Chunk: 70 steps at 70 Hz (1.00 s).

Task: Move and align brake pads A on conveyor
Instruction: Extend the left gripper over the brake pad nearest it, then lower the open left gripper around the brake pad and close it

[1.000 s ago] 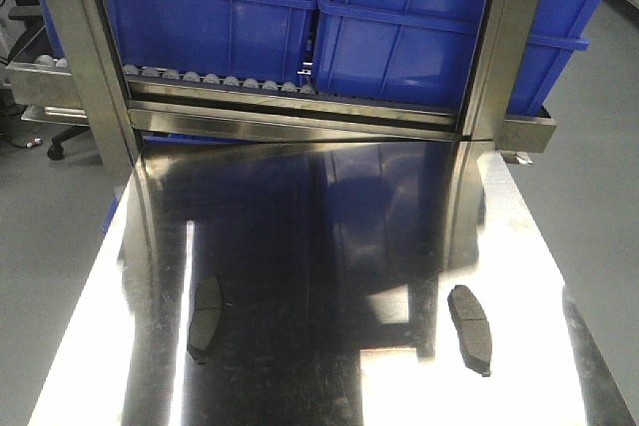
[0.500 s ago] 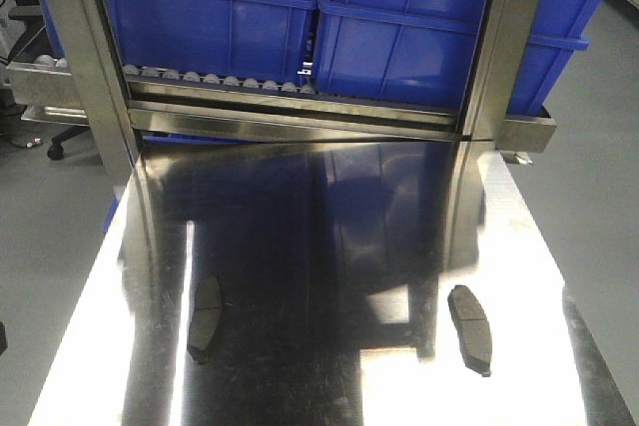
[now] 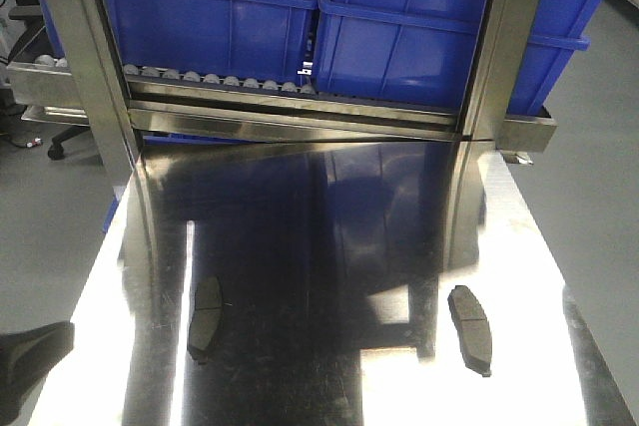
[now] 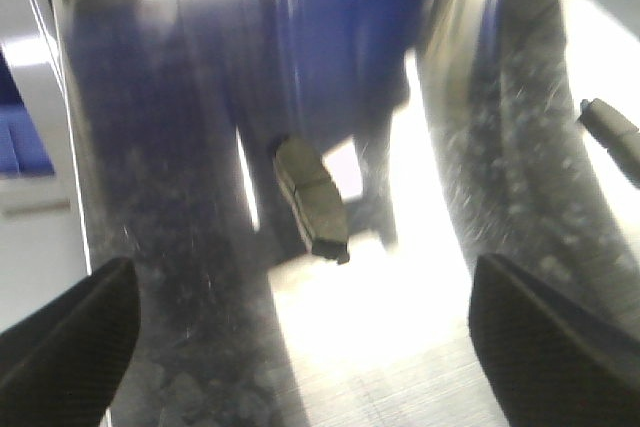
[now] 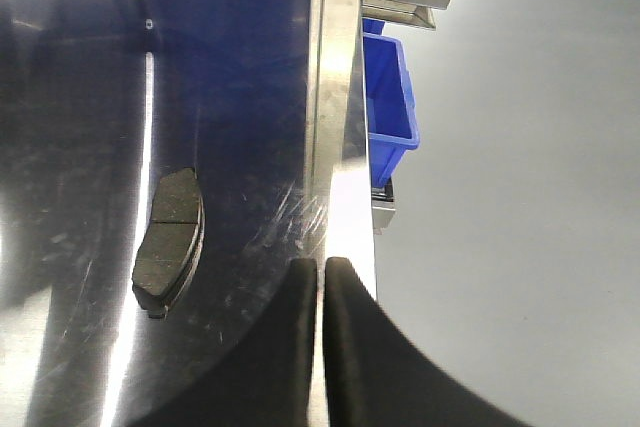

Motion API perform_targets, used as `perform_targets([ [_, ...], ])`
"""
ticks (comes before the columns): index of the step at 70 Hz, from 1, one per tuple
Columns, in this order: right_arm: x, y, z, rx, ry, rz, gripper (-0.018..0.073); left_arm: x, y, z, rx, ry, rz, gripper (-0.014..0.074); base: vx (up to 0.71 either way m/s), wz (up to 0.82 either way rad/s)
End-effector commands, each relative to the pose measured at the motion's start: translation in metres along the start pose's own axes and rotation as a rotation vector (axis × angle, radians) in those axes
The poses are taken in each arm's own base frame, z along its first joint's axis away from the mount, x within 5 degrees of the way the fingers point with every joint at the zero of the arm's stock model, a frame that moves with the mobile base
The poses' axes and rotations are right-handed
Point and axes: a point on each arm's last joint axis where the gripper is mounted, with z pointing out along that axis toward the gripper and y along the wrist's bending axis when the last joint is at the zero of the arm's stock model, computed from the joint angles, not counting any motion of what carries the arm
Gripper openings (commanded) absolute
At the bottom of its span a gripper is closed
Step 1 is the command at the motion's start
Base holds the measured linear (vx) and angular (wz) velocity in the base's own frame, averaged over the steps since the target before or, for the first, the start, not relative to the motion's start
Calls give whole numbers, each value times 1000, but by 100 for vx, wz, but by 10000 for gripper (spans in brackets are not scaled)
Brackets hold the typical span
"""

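While the left brake pad [image 3: 205, 318] lies flat on the steel table [image 3: 329, 236] near its left edge and the right brake pad [image 3: 470, 328] near its right edge, neither is gripped. The left gripper [image 4: 300, 277] hangs above the table, jaws spread wide and empty. The right gripper [image 5: 322, 269] sits over the table's right edge, fingers pressed together on nothing.
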Motion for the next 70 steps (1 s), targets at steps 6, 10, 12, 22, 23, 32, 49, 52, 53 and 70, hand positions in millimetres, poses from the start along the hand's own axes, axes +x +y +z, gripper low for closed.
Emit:
perform_targets([
  [6,-14,-1,-3,6,-87,-9,-1,-31,2,37,0,75,-37,618,0,0],
  [10,-14,-1,-3,6,-87,-9,-1,-37,2,56,3,134,-37,618,0,0],
  [12,-14,-1,-3,6,-87,-9,-1,-40,1,64,7,155,-36,618,0,0],
  [22,-14,-1,-3,6,-87,-9,-1,-55,-10,102,40,261,-24,615,0,0],
  [23,-14,-1,-3,6,-87,-9,-1,-56,-11,106,42,270,-24,615,0,0],
  [32,-14,-1,-3,6,-87,-9,-1,-68,-23,141,39,348,-7,610,0,0],
  [49,-14,-1,-3,6,-87,-9,-1,-84,-38,195,-95,539,-44,606,0,0],
  [52,-14,-1,-3,6,-87,-9,-1,-86,-40,201,-104,564,-58,606,0,0],
  [53,-14,-1,-3,6,-87,-9,-1,-86,-40,204,-108,575,-65,605,0,0],
  [70,-14,-1,-3,6,-87,-9,-1,-86,-39,240,-173,716,-104,596,0,0],
])
